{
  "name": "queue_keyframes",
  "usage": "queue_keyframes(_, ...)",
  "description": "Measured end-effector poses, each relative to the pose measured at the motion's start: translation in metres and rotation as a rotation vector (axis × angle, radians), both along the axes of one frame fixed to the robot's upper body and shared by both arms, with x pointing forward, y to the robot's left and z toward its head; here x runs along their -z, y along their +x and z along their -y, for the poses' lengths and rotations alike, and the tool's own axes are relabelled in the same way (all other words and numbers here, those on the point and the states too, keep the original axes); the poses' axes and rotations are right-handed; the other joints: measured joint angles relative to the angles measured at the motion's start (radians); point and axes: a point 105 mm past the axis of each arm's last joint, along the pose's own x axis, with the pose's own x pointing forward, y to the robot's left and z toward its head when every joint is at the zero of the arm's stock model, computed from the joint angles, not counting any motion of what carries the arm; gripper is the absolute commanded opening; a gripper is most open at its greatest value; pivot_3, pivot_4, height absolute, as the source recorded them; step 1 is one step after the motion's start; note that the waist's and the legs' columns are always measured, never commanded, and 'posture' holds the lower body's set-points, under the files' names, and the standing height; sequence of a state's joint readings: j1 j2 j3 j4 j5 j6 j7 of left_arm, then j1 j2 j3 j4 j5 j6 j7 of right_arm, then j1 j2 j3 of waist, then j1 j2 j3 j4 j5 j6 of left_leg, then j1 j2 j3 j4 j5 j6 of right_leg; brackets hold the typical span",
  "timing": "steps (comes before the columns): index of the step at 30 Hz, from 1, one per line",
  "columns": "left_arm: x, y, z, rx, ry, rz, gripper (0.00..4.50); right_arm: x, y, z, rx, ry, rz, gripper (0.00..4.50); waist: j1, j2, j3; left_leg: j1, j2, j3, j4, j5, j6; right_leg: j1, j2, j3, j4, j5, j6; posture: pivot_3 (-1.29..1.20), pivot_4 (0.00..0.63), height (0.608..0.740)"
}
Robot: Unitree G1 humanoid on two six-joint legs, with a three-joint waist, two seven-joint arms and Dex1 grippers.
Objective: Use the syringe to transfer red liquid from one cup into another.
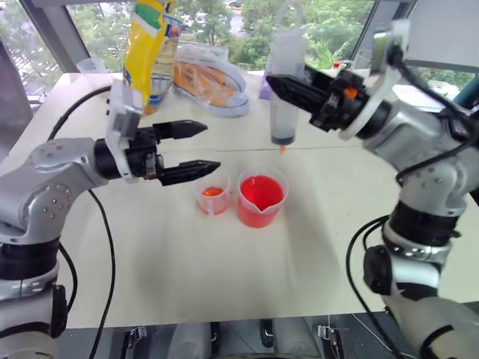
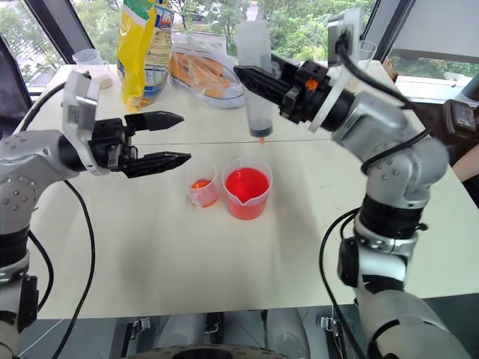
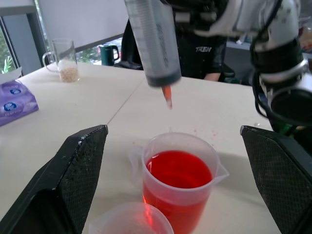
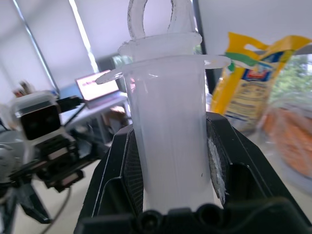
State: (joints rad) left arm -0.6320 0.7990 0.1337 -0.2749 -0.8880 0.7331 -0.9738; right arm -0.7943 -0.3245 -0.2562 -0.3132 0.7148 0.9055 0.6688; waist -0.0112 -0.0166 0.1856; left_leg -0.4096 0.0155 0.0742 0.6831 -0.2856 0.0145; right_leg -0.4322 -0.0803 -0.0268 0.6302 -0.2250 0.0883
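- While I watch from my seat, my right gripper (image 1: 281, 88) has its jaws squeezed tight on the syringe (image 1: 286, 82), holding it straight up and down in the air.
- The syringe's orange tip (image 1: 282, 149) points down. It hangs above the counter (image 1: 187, 269), just behind the wide beaker (image 1: 261, 197), and touches nothing.
- The dark plunger seal sits low in the barrel.
- The wide beaker holds lots of red liquid (image 1: 260, 194). Its spout points toward me.
- The small cup (image 1: 213, 199) stands just beside the beaker, on my left side. It has a little orange-red in the bottom.
- My left gripper (image 1: 206, 148) hangs in the air with its jaws wide and nothing in them. It points toward the right, up above the small cup.
- There is open room between my two grippers, right over the cups.
- The counter in front of the cups is bare all the way to the near edge.
- A yellow bag (image 1: 147, 48) and a clear box with orange things (image 1: 211, 84) sit near the far edge, well apart from the cups.
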Motion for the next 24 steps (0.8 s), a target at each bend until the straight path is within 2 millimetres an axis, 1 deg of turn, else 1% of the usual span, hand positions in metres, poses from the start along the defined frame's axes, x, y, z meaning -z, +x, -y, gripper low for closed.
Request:
queue_keyframes(1, -0.004, 0.001, 0.001, 0.005, -0.004, 0.01, 4.5, 0.009, 0.0, -0.003, -0.007, 0.015, -0.009, 1.39, -0.001, 0.0, 0.0, 0.0, 0.0, 0.0, 0.0, 0.0, 0.0, 0.0, 0.0, 0.0, 0.0, 0.0, 0.0, 0.0, 0.15, 0.74)
queue_keyframes(4, -0.01, 0.004, 0.004, 0.017, -0.02, 0.019, 4.5, 0.025, 0.0, -0.006, -0.006, 0.023, -0.007, 1.39, -0.002, 0.0, 0.0, 0.0, 0.0, 0.0, 0.0, 0.0, 0.0, 0.0, 0.0, 0.0, 0.0, 0.0, 0.0, 0.0, 0.15, 0.74)
queue_keyframes(7, -0.015, 0.008, 0.01, 0.033, -0.033, 0.022, 4.5, 0.054, -0.002, -0.01, 0.003, 0.003, -0.014, 1.39, -0.002, 0.0, 0.0, 0.0, 0.0, 0.0, 0.0, 0.0, 0.0, 0.0, 0.0, 0.0, 0.0, 0.0, 0.0, 0.0, 0.15, 0.74)
queue_keyframes(9, -0.012, 0.011, 0.015, 0.041, -0.036, 0.012, 4.5, 0.07, -0.001, -0.013, 0.012, -0.014, -0.018, 1.39, -0.003, 0.0, 0.0, 0.0, 0.0, 0.0, 0.0, 0.0, 0.0, 0.0, 0.0, 0.0, 0.0, 0.0, 0.0, 0.0, 0.15, 0.74)
queue_keyframes(14, -0.004, 0.014, 0.029, 0.067, -0.041, -0.012, 4.5, 0.098, -0.002, -0.019, 0.039, -0.051, 0.0, 1.39, -0.004, 0.0, 0.0, 0.001, 0.0, 0.0, 0.0, 0.0, 0.0, 0.0, 0.001, 0.0, 0.0, 0.0, 0.0, 0.0, 0.15, 0.74)
queue_keyframes(16, -0.002, 0.015, 0.033, 0.073, -0.038, -0.016, 4.5, 0.1, -0.002, -0.02, 0.044, -0.059, 0.01, 1.39, -0.004, 0.0, 0.0, 0.001, 0.0, 0.0, 0.0, 0.0, 0.0, 0.0, 0.001, 0.0, 0.0, 0.0, 0.0, 0.0, 0.15, 0.74)
queue_keyframes(19, -0.002, 0.016, 0.041, 0.095, -0.046, -0.02, 4.5, 0.097, -0.002, -0.021, 0.052, -0.056, 0.036, 1.39, -0.002, 0.0, 0.0, 0.001, 0.0, -0.001, 0.0, 0.0, 0.0, 0.0, 0.0, 0.0, 0.0, 0.0, 0.0, 0.0, 0.15, 0.74)
queue_keyframes(24, -0.008, 0.021, 0.047, 0.099, -0.062, -0.002, 4.5, 0.099, -0.004, -0.024, 0.048, -0.066, 0.049, 1.39, -0.001, 0.0, 0.0, 0.001, 0.0, -0.001, 0.0, 0.0, 0.0, 0.0, 0.0, 0.0, 0.0, 0.0, 0.0, 0.0, 0.15, 0.74)
